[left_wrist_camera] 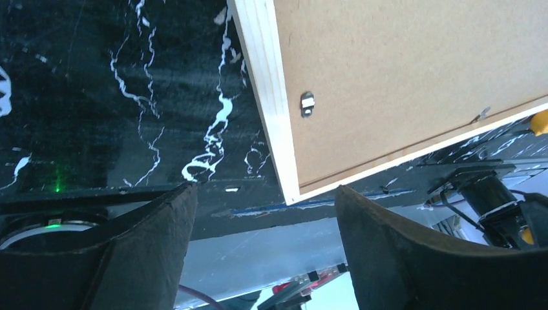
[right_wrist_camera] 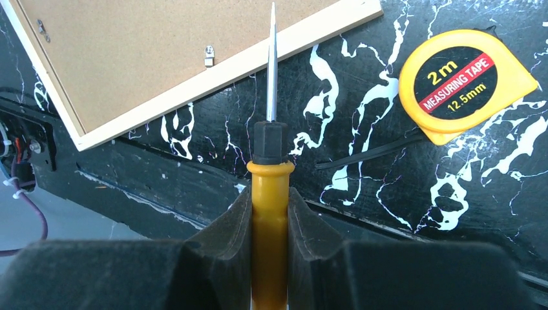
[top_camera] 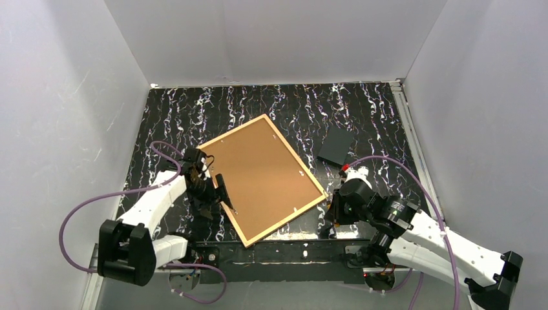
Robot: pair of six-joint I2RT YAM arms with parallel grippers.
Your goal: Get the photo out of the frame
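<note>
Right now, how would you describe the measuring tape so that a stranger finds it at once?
On the black, white-veined table, the large wooden frame lies back up. Past its edge, apart from it, the right wrist view shows the measuring tape right of the screwdriver that the right pincer holds. Only it is a yellow case with a round black label reading 2m.

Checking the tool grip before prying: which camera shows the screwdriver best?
Right wrist view: the screwdriver sits centred, yellow handle clamped in the right gripper, thin shaft pointing toward the frame. The top view loses it behind the right arm; the left wrist view shows only a yellow sliver, unidentifiable.
</note>
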